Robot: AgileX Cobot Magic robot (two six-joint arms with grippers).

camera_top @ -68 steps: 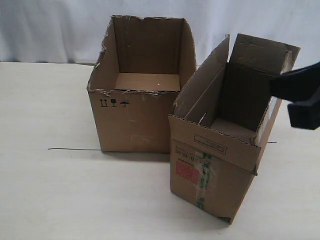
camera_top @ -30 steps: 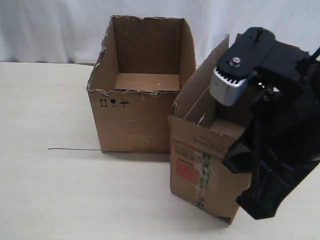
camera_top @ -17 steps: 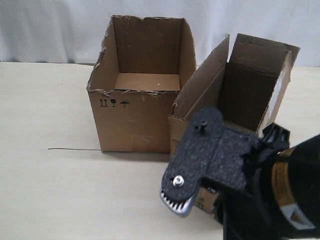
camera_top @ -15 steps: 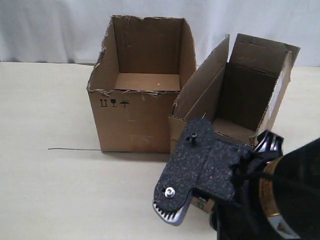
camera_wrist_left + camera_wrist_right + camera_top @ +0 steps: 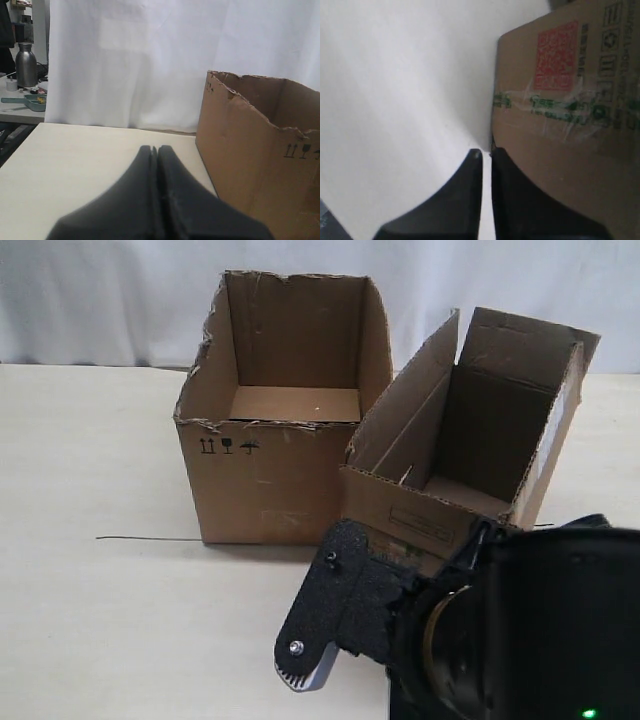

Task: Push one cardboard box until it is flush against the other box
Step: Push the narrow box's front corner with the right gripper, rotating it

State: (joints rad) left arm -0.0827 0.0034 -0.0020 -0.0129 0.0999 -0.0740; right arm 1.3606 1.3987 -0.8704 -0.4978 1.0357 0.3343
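The cardboard box (image 5: 470, 430), narrow with upright flaps, stands right of the other box (image 5: 265, 480) and askew to it, its near corner close to that box's right front edge. My right arm (image 5: 520, 635) fills the foreground and hides the narrow carton's lower front. In the right wrist view, the red label (image 5: 556, 55) and green-printed tape (image 5: 545, 105) are close up. My right gripper (image 5: 486, 152) is empty, its fingers a thin slit apart, tips at the carton's corner edge. The left gripper (image 5: 154, 148) is shut and empty, left of the wider carton (image 5: 260, 165).
A thin dark wire (image 5: 150, 538) lies on the pale table left of the wider carton. A white curtain (image 5: 100, 300) hangs behind the table. Off the table's far side, a metal bottle (image 5: 26, 65) stands on a side bench.
My right arm swung down from the right, across the narrow carton, and now sits low in front of it. Neither carton has visibly shifted.
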